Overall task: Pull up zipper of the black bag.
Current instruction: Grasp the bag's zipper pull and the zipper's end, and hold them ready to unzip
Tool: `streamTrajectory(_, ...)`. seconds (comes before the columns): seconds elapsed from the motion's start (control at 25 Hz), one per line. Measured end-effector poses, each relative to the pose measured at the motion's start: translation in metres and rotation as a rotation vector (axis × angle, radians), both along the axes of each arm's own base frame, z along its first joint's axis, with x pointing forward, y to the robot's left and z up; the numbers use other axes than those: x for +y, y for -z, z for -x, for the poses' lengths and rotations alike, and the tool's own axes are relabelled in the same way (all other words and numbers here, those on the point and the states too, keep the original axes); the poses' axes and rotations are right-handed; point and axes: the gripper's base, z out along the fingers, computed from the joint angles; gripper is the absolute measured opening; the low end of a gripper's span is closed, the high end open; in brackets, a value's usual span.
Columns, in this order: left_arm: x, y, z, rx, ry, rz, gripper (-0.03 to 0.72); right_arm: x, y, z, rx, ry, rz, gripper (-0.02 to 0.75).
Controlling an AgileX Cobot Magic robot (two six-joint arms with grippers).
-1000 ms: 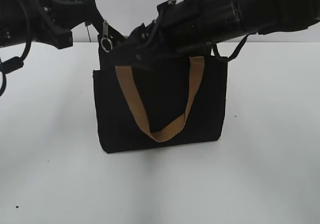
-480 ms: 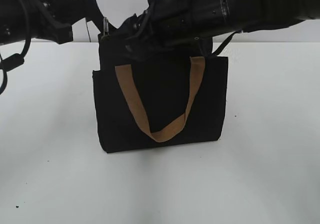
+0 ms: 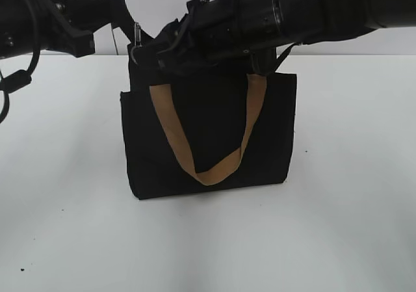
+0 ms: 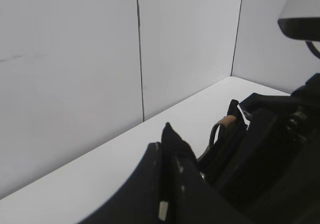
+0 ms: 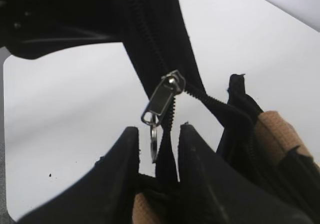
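The black bag (image 3: 208,142) stands upright on the white table, its tan handle (image 3: 209,172) hanging down the front. The silver zipper pull (image 3: 137,34) sits at the bag's top left corner. In the right wrist view the pull (image 5: 162,97) hangs on the black zip line, with its ring between the fingertips of my right gripper (image 5: 157,134), which is open. My right gripper (image 3: 158,50) reaches across the bag top from the right. My left gripper (image 3: 122,13) is shut on the bag's top corner fabric (image 4: 170,136).
The white table (image 3: 351,207) spreads around the bag, with white wall panels (image 4: 75,59) behind. The second tan handle (image 5: 275,129) lies by the open top. Both black arms reach in above the bag.
My right gripper has moved left along the bag top, closing in on the zipper pull. The pull hung free below the corner before and now sits about as high.
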Motion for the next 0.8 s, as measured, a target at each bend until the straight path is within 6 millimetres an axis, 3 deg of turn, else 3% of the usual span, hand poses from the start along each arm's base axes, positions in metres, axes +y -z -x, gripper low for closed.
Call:
streamTrajectory(0.32,0.001,0.001,-0.001,0.007,-0.01,-0.008,0.003,-0.001,0.0,-0.001,-0.006,0.016,0.006,0.008)
streamTrajectory(0.8,0.008,0.011,-0.005,0.072,-0.098,-0.114,0.003,-0.004,-0.008,0.0,0.013,0.027,-0.015,-0.001)
